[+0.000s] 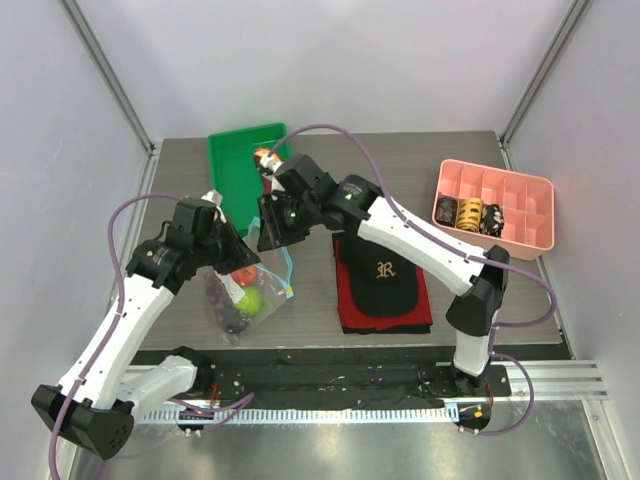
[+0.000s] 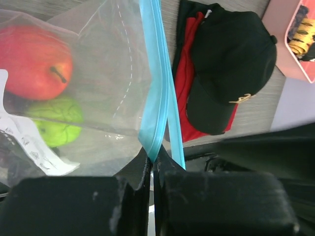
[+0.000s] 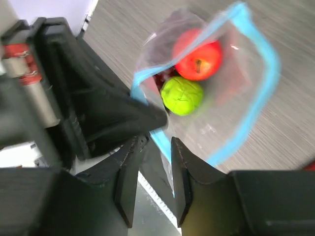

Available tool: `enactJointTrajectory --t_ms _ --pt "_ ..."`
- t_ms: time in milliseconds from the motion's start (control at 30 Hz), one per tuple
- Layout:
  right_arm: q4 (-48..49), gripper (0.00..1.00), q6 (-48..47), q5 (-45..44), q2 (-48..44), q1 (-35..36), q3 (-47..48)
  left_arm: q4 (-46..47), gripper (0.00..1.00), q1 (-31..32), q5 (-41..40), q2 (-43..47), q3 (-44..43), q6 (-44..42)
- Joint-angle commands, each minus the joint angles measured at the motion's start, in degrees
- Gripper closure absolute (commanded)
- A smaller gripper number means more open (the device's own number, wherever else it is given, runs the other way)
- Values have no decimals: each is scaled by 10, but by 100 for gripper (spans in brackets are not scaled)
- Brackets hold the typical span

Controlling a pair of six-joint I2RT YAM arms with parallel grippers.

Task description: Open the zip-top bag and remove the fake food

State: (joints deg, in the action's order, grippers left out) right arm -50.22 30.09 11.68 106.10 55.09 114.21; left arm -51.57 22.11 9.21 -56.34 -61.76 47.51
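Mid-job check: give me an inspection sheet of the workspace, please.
Surface: grey wood-grain table.
Job's things: bag mouth parted, apple and green piece inside; orange-red piece in green tray.
Clutter: black cap on red cloth; pink box holding dark and yellow items.
Grippers: left gripper shut on bag's blue strip; right gripper open at bag's mouth.
Cables: purple cables loop along both arms.
Surroundings: pale walls.

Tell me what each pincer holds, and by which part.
The left pincer is shut on the zip-top bag, pinching its blue zip strip. The right pincer stands open at the bag's mouth edge, gripping nothing.
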Motion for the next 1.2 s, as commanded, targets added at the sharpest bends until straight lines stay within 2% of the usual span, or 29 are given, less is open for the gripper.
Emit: enactJointTrajectory --t_ms 0,67,267,467,567,667,700,867,900,1167 --pt "124 64 54 24 18 5 -93 43 100 -1 35 5 -31 -5" --pt "184 64 74 22 23 10 -140 47 100 -1 34 11 -35 -2" --pt "242 63 71 -35 61 20 -172 14 100 -1 16 25 -21 3" --pt "240 54 98 -51 67 19 -184 102 100 0 90 18 -20 42" --pt "217 53 96 -62 51 18 -193 111 100 0 111 0 -40 44" --pt "183 46 82 -105 30 17 -194 100 100 0 99 3 -42 43" --pt "180 37 69 -112 26 17 -197 80 100 0 90 8 -37 41" --pt "185 21 49 -141 57 18 -201 27 100 0 58 34 22 41" --pt "194 16 47 -141 61 20 -202 23 100 0 55 42 29 41" --pt "329 2 46 -129 89 45 -220 -28 100 0 14 82 57 21"
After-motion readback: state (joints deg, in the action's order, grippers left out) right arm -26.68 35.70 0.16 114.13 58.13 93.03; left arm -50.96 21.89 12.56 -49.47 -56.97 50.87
